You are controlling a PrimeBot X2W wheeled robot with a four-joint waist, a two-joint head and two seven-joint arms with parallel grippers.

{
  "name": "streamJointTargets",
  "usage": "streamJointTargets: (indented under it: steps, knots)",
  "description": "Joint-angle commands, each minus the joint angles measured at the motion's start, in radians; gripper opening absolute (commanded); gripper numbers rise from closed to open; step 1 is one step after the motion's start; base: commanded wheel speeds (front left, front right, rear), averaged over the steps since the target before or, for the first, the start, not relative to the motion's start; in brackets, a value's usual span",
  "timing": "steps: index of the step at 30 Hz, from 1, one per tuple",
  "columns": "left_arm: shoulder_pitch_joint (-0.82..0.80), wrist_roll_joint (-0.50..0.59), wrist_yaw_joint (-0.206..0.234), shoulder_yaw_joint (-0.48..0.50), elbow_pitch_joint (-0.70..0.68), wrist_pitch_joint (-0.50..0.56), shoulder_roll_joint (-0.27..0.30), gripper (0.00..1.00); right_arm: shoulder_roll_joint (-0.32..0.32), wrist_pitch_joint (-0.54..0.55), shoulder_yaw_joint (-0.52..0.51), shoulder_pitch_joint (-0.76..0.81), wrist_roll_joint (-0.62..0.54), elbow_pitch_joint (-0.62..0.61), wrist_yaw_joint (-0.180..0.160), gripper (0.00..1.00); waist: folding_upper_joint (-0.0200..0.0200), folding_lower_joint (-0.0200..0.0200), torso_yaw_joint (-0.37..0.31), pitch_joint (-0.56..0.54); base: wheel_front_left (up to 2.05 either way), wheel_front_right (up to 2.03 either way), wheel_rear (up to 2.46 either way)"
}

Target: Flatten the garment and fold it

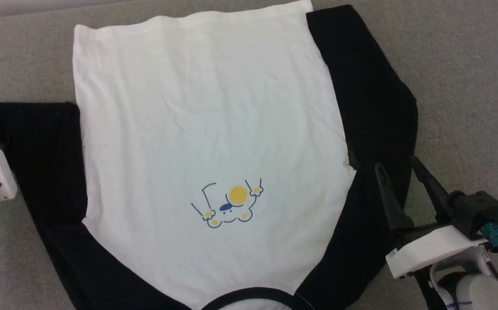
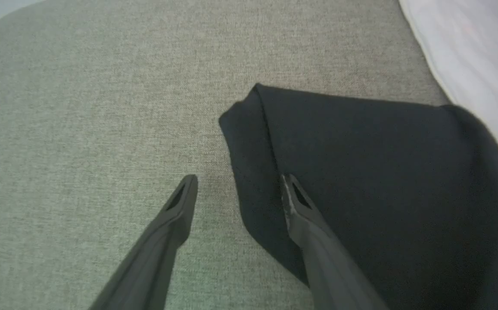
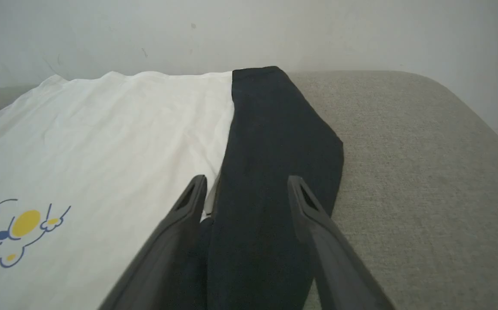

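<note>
Across the grey surface point(image 1: 468, 86) the garment point(image 1: 197, 129) lies spread front-up, collar nearest the robot, hem far, so the yellow-and-blue print point(image 1: 229, 206) looks upside down in the head view. Of its 2 black sleeves, the right sleeve point(image 1: 369, 99) runs along the white body and the left sleeve point(image 1: 38, 142) lies beside it too, folded shorter. Both jaws are spread wide holding nothing: right gripper point(image 1: 396, 162) over the right sleeve, left gripper point(image 2: 238, 177) straddling the left sleeve's end, 1 finger over cloth, 1 over bare surface.
</note>
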Motion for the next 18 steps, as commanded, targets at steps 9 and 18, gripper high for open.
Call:
streamJointTargets:
  steps: [9,18]
  knots:
    - [0.042,-0.067,0.045,0.016,-0.044,0.105,0.024,0.0,0.004,-0.005,0.019,-0.025,0.009,0.022,-0.002,1.0,-0.0001,-0.0002,-0.027,0.038,0.0,0.0,0.0]
    - [0.108,-0.03,0.079,0.096,-0.131,-0.13,0.032,0.0,0.004,0.007,0.01,-0.004,0.006,0.022,-0.002,1.0,-0.0001,-0.0002,0.006,-0.065,0.0,0.0,0.0]
